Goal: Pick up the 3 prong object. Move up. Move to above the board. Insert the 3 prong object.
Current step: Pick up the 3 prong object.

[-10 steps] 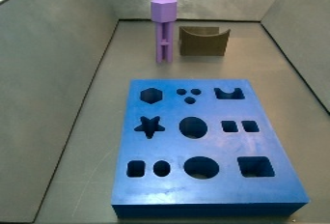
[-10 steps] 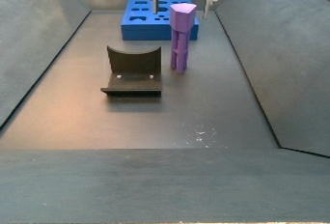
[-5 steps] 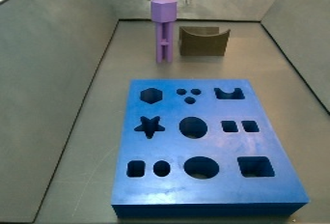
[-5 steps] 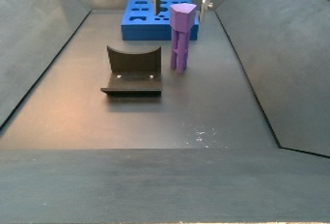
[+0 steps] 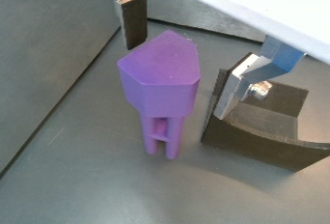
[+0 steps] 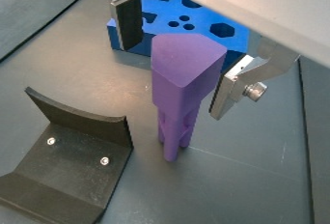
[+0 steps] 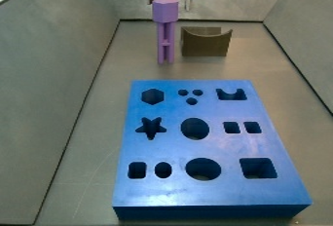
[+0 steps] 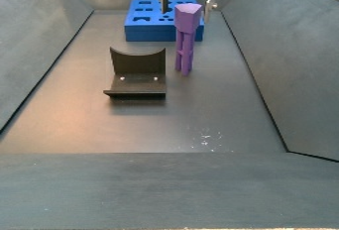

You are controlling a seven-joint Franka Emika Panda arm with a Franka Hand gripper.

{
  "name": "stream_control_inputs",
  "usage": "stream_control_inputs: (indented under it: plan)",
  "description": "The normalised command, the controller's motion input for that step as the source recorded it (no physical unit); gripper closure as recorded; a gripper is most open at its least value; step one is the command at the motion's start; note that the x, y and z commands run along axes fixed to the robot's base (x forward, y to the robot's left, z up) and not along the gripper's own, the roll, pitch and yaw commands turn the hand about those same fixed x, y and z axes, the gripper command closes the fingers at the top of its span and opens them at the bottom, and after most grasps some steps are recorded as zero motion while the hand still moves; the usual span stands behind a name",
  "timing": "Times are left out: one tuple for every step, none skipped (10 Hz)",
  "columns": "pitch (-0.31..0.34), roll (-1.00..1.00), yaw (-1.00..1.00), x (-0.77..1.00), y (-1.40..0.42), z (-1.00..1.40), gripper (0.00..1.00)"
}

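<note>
Since the peg (image 7: 164,30) stands upright on its prongs at the upper centre of a side view, cap uppermost, the gripper (image 6: 177,46) sits spread wide around that five-sided cap with a finger (image 6: 126,20) on either side and clear gaps showing in both wrist views — nothing gripped, which suits a squeeze on the cap's flats. Smooth matte purple plastic, slim in the shaft and wider at the cap, it rises just beside the dark fixture (image 5: 264,128), while the board (image 7: 209,144) — flat blue, cut with star, hexagon, circles and squares — lies well apart in the lower half.
</note>
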Motion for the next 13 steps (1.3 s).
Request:
stream_control_inputs:
  plan:
    - [0.000, 0.00, -0.02, 0.01, 0.00, -0.45, 0.00]
    - [-0.107, -0.01, 0.00, -0.11, 0.00, -0.29, 0.00]
    - [0.000, 0.00, 0.00, 0.00, 0.00, 0.00, 0.00]
    - [0.000, 0.00, 0.00, 0.00, 0.00, 0.00, 1.00]
    - [0.000, 0.00, 0.00, 0.00, 0.00, 0.00, 1.00]
    - [0.000, 0.00, 0.00, 0.00, 0.00, 0.00, 1.00]
    - [0.000, 0.00, 0.00, 0.00, 0.00, 0.00, 1.00]
    - [0.000, 0.00, 0.00, 0.00, 0.00, 0.00, 1.00]
    - [0.000, 0.00, 0.00, 0.00, 0.00, 0.00, 1.00]
    - [0.000, 0.00, 0.00, 0.00, 0.00, 0.00, 1.00]
    - [0.000, 0.00, 0.00, 0.00, 0.00, 0.00, 1.00]
    - [0.000, 0.00, 0.00, 0.00, 0.00, 0.00, 1.00]
    - [0.000, 0.00, 0.00, 0.00, 0.00, 0.00, 1.00]
